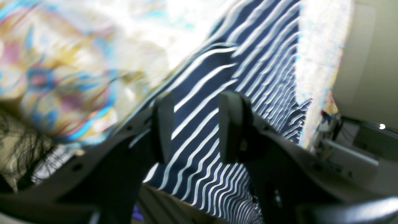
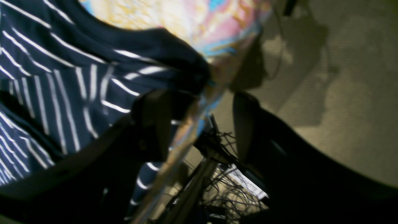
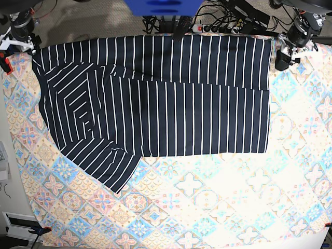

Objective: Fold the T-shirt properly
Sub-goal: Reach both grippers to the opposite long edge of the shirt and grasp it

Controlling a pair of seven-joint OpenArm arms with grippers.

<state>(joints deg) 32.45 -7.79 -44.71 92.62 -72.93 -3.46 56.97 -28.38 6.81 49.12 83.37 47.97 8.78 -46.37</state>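
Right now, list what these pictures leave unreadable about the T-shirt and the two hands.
- T-shirt far edge, base view: runs along the table's back edge; any overhang is hidden.
- Left hand, left wrist view: motion blur smears the stripes beyond it.
- Right hand, right wrist view: dark and blurred; cloth contact unclear.
- Both hands, base view: too small.

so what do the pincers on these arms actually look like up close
The left pincer has two dark, flat, rounded-top pads on black, angular finger housings with small screw holes. The right pincer looks the same build, darker and blurred. From the base view both arms appear black, with some red and white parts.
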